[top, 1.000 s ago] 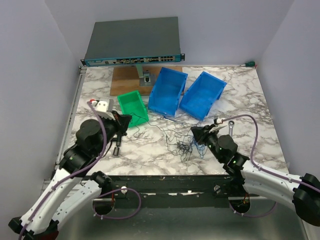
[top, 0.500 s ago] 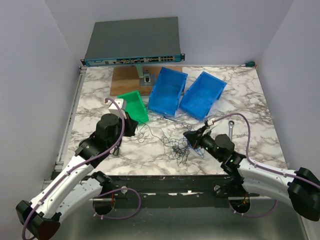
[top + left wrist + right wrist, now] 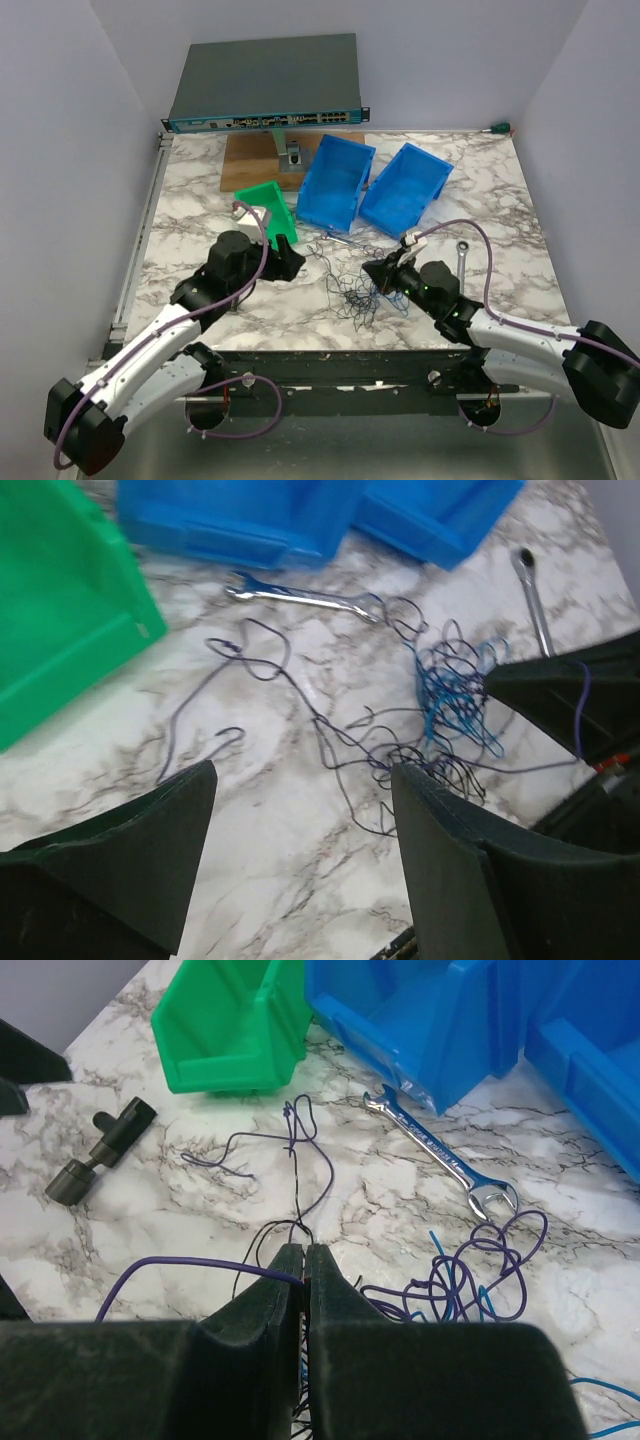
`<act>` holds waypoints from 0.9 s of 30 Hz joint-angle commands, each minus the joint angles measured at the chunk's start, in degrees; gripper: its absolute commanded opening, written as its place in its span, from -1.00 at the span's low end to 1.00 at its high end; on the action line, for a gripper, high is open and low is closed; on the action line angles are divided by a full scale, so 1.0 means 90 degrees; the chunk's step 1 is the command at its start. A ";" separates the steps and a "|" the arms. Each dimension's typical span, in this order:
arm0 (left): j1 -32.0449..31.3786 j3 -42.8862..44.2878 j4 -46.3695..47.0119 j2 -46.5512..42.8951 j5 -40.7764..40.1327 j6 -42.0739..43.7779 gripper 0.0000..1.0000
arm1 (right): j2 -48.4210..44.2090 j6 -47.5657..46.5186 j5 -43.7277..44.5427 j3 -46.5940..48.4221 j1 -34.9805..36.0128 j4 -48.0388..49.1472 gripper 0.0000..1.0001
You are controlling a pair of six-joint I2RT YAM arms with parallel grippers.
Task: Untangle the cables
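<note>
Blue and dark cables (image 3: 362, 290) lie tangled on the marble table (image 3: 500, 200), near its 6 o'clock edge. The right gripper (image 3: 305, 1252), reaching in from 4 o'clock, has its jaws pressed together on a strand. The left gripper (image 3: 300, 810) hovers at the tangle's 10 o'clock, fingers spread, holding nothing. A wrench (image 3: 300, 598) lies at 11 o'clock.

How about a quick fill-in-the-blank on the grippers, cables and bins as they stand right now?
The right gripper is ___ on a strand of the cables.
The left gripper stands ___, gripping nothing.
At the back of the table, the blue bins number ___.
Missing words: shut; open; two.
</note>
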 commanded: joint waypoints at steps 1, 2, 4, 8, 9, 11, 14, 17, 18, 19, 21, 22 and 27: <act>-0.0217 -0.0613 0.2582 0.0693 0.2501 0.0182 0.46 | 0.0119 -0.0032 -0.0243 0.0183 0.0000 0.0016 -0.98; -0.0332 -0.0644 0.2919 0.0898 0.2669 0.0230 0.45 | 0.0143 -0.0029 -0.0276 0.0183 0.0007 0.0026 -0.98; -0.0548 -0.0622 0.3355 0.1213 0.2919 0.0345 0.43 | 0.0182 -0.0019 -0.0288 0.0189 0.0004 0.0049 -0.98; -0.0884 -0.0494 0.3935 0.1694 0.3155 0.0454 0.37 | 0.0211 -0.0037 -0.0343 0.0202 -0.0001 0.0065 -0.98; -0.0931 -0.0464 0.4037 0.1796 0.3214 0.0426 0.37 | 0.0213 -0.0048 -0.0339 0.0196 -0.0001 0.0076 -0.98; -0.1006 -0.0451 0.4366 0.1928 0.3437 0.0343 0.36 | 0.0233 -0.0048 -0.0345 0.0202 -0.0002 0.0080 -0.98; -0.1080 -0.0457 0.4786 0.2134 0.3575 0.0175 0.36 | 0.0246 -0.0068 -0.0333 0.0222 -0.0001 0.0063 -0.98; -0.1123 -0.0246 0.4663 0.2404 0.3602 0.0047 0.33 | 0.0289 -0.0075 -0.0374 0.0237 0.0000 0.0063 -0.98; -0.1144 -0.0212 0.4647 0.2487 0.3560 0.0025 0.32 | 0.0294 -0.0078 -0.0391 0.0242 0.0005 0.0052 -0.98; -0.1156 -0.0145 0.4590 0.2559 0.3491 0.0004 0.29 | 0.0295 -0.0080 -0.0404 0.0251 0.0000 0.0051 -0.98; -0.1185 0.0013 0.4473 0.2789 0.3456 0.0003 0.24 | 0.0313 -0.0072 -0.0412 0.0259 0.0005 0.0051 -0.98; -0.1202 0.0092 0.4404 0.2921 0.3395 -0.0004 0.20 | 0.0323 -0.0068 -0.0427 0.0256 0.0005 0.0051 -0.98; -0.1207 0.0543 0.4251 0.3660 0.3527 -0.0157 -0.13 | 0.0320 -0.0088 -0.0493 0.0242 -0.0001 0.0098 -0.98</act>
